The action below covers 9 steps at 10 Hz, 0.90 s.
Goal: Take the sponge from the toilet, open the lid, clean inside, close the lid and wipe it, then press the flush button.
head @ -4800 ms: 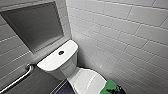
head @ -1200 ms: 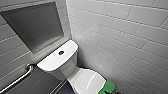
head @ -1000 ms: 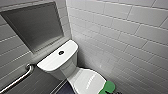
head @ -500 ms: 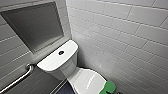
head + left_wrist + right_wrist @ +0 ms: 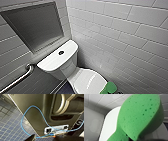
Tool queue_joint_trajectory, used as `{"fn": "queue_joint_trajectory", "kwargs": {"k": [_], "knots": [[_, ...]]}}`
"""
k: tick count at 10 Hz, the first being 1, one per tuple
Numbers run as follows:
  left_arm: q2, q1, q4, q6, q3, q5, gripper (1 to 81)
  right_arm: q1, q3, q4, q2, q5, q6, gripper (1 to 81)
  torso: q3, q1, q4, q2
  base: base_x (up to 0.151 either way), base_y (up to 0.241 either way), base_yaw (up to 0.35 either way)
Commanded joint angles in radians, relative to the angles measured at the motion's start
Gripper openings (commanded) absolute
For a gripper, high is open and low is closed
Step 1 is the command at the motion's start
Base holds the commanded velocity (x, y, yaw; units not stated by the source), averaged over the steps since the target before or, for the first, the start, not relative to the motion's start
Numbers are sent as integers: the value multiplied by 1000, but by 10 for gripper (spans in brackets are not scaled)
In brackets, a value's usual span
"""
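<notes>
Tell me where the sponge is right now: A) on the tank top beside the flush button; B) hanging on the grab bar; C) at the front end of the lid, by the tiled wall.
C: the head view shows the sponge at the front of the lid beside the tiled wall, far from the flush button.

walls (image 5: 125, 37): white brick-laid tiles, kinda glossy
niche (image 5: 35, 25): grey recess
grab bar (image 5: 18, 77): metal, below niche
floor (image 5: 10, 125): tiny blue-grey squares

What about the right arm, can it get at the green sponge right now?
Probably yes: the sponge looms close in the right wrist view with nothing in front of it, at the front edge of the lid.
</notes>
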Motion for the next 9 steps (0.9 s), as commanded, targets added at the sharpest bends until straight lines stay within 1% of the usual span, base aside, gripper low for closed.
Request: {"fn": "queue_joint_trajectory", "kwargs": {"k": [1,4,5,7,9], "knots": [[2,31,-1,-1,8,86,811,81,15,-5,-36,-33,0,10,0,0,0,0,0,0,0],[13,29,3,1,8,86,811,84,57,-5,-66,-33,-1,10,0,0,0,0,0,0,0],[14,28,4,2,8,86,811,84,78,-4,-83,-33,-2,10,0,-64,0,100,0,0,0],[19,23,6,2,8,86,811,84,110,-1,-113,-33,-2,10,0,-73,0,114,0,0,0],[21,20,7,4,8,86,811,77,123,-1,-123,-38,-2,10,0,-113,0,177,0,0,0]]}}
